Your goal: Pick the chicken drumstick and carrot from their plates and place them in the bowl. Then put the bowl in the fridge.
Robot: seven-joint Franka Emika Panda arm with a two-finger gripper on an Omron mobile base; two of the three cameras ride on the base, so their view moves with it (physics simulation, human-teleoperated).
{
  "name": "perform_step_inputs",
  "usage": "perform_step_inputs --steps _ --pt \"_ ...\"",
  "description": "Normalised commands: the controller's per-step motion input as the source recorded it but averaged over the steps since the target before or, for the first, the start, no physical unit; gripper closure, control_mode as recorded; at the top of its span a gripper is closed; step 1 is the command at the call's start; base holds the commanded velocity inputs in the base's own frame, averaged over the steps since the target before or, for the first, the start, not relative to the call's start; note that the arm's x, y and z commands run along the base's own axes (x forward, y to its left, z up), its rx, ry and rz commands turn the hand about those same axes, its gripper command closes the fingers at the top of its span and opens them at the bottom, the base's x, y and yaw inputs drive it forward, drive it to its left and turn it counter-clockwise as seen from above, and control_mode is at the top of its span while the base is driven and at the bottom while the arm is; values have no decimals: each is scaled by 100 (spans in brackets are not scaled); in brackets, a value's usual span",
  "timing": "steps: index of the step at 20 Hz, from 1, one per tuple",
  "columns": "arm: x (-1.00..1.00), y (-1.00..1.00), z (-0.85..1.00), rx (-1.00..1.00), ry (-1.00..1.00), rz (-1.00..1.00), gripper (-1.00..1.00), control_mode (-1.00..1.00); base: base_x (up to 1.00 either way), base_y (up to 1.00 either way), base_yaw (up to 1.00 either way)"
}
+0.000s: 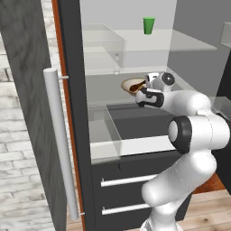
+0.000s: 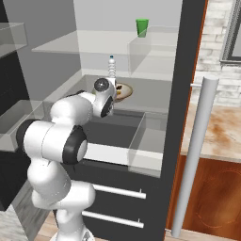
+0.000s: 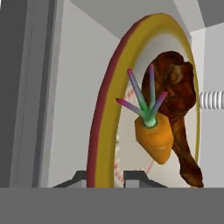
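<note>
My gripper (image 3: 105, 177) is shut on the tan rim of the bowl (image 3: 104, 118), which stands edge-on in the hand view. Inside the bowl lie the orange carrot (image 3: 154, 138) with its coloured top and the dark brown chicken drumstick (image 3: 179, 100), touching each other. From the base views the arm reaches into the open fridge (image 1: 135, 54), holding the bowl (image 1: 131, 84) (image 2: 124, 91) at the middle shelf, with the gripper (image 1: 143, 87) (image 2: 114, 92) at its near rim. Whether the bowl rests on the shelf I cannot tell. The plates are out of view.
A green cup (image 1: 148, 25) (image 2: 141, 27) stands on the upper glass shelf. A small bottle (image 2: 112, 66) (image 3: 212, 99) stands just behind the bowl. Clear door bins (image 1: 106, 131) flank the opening. The door's silver bar handle (image 1: 58, 144) is at left, and drawers (image 1: 131, 180) lie below.
</note>
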Motion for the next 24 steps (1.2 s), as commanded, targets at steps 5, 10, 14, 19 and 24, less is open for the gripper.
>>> perform_step_inputs --steps 5,10,14,19,24 --pt "46 -4 2 1 0 0 100 -100 0 0 0" --pt "37 -2 1 0 4 0 100 -100 0 0 0" --pt "31 -2 1 0 9 1 100 -100 0 0 0" --pt "28 0 3 0 7 2 100 -100 0 0 0" --pt "28 0 0 0 7 4 100 -100 0 0 0"
